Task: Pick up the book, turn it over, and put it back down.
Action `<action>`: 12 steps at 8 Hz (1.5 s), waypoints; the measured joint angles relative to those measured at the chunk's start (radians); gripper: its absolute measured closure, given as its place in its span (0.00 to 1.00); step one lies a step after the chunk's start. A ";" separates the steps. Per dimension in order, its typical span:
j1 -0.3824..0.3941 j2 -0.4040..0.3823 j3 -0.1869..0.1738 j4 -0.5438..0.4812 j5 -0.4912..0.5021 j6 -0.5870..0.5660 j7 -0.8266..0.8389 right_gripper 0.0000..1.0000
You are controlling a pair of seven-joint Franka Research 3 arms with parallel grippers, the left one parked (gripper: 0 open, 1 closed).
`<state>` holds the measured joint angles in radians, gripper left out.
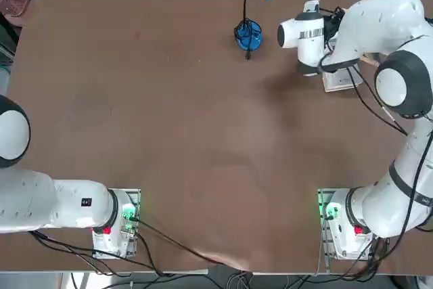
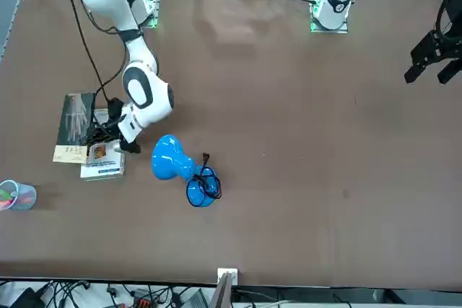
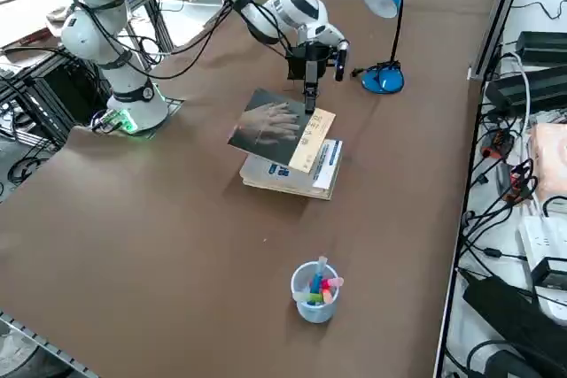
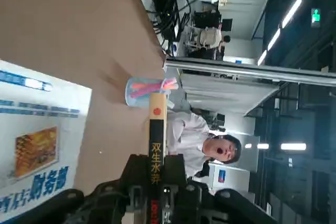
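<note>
My right gripper, fingers clamped on the book's raised edge near the table's right edge, should roll it over slowly, clear of the second book beneath.

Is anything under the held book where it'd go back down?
Yes: a white-and-blue book lies flat on the table, partly beneath the dark book that the right gripper holds tilted above it.

One white-and-blue book lies on the table — a dark-covered book held above it — along with one blue desk lamp and one cup of coloured markers.
</note>
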<state>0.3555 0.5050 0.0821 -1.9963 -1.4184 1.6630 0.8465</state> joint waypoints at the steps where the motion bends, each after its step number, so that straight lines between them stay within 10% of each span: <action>1: 0.029 0.003 0.000 -0.016 -0.006 0.002 0.029 0.89; 12: 0.105 0.146 -0.018 -0.027 -0.145 -0.005 0.316 0.89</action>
<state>0.4608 0.6506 0.0636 -2.0230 -1.5630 1.6578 1.1625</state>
